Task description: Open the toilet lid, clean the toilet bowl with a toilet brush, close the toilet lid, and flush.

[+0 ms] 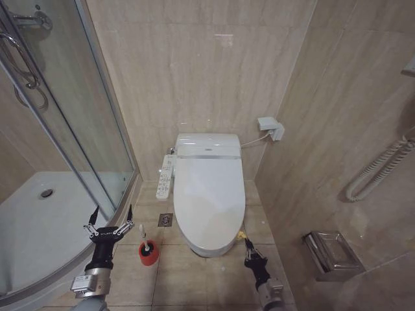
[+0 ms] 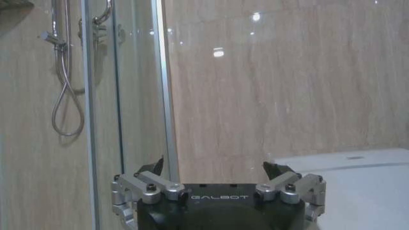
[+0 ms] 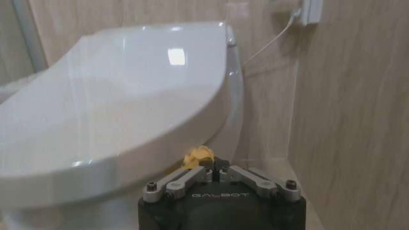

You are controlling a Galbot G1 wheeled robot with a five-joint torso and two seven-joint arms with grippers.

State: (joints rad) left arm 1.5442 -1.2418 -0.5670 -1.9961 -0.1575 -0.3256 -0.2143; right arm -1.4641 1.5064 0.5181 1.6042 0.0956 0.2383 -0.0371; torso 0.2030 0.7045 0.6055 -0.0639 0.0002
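The lid (image 1: 209, 194) is seen down flat over the bowl, glossy and shut, so step one is judged not yet done; the bowl itself is hidden under it. The brush (image 1: 143, 234) is seen upright in its red cup (image 1: 149, 253) on the floor, just left of the toilet front, untouched. Only a small yellow scrap is gripped. The left tool (image 1: 110, 216) is held with fingers spread wide, just left of the brush, near the shower glass (image 1: 97, 129). The right tool (image 1: 248, 243) is held with fingers pinched together on the small yellow scrap, low at the toilet's right front edge. Opening, scrubbing, closing and flushing are all judged left.
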